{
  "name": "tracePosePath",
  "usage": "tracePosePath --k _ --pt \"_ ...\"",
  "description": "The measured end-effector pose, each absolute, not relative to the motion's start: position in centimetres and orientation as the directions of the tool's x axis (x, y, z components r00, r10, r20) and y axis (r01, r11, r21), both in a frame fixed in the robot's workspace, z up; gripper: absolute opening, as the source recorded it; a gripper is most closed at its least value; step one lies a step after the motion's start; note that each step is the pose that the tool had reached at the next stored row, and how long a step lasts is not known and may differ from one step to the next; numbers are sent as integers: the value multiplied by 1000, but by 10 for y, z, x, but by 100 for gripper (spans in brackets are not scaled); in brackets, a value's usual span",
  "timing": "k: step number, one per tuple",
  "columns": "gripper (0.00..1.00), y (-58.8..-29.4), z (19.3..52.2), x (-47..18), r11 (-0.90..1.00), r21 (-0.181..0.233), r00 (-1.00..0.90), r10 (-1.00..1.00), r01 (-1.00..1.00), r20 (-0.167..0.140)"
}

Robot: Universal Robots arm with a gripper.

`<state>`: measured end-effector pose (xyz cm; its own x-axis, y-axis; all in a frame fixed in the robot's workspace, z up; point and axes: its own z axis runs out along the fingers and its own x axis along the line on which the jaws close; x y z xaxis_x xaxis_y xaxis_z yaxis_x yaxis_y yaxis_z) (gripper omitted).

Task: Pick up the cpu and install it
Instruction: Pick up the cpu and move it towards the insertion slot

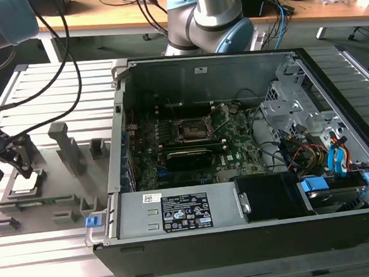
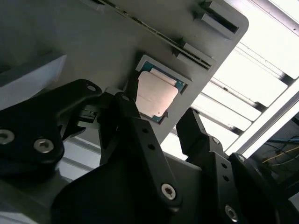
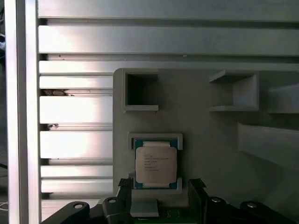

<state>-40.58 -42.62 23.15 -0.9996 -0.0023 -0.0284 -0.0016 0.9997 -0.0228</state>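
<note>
The cpu (image 3: 156, 163) lies flat, metal top facing up at me, in a shallow square recess of a grey plastic tray (image 3: 210, 140). It is so close to square that I cannot tell a long axis. Its 4 edges run parallel to the walls of the recess and to the tray's straight sides. In both wrist views the top is a pale silver-grey plate with rounded corners. A few faint lines of dark print run across it, all in 1 direction. A thin blue-green border shows around the plate.

My gripper (image 3: 160, 186) hangs just above the chip with its jaws spread wider than the chip and nothing held between them. My 2 black fingers (image 3: 198, 189) stand apart, 1 past each of 2 opposite sides of the cpu. They do not touch the tray. In the second wrist view the cpu (image 2: 155, 94) shows in the gap between the fingers (image 2: 140, 135) of the gripper (image 2: 159, 112).

In the exterior view the gripper (image 1: 12, 160) is at the exterior view's left, over the cpu (image 1: 26, 183), in the near left part of the tray (image 1: 61, 185). The tray rests on a slatted aluminium table (image 1: 54, 262). Just beside the tray, at the exterior view's right, an open computer case (image 1: 243, 248) lies on its side. The black cpu socket (image 1: 190, 128) on the green motherboard (image 1: 236, 151) sits well apart from the chip.
</note>
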Motion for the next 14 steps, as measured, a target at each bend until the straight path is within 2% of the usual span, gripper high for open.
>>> tracePosePath --k 4,7,9,14 --pt "60 -413 220 -406 1000 -24 -1000 -5 -4 -28" --pt "60 -412 213 -407 1000 -24 -1000 -7 -6 -28" --pt "60 -414 195 -410 997 -24 -997 -73 -72 -28" --pt "60 -414 191 -410 997 -24 -997 -74 -74 -28"
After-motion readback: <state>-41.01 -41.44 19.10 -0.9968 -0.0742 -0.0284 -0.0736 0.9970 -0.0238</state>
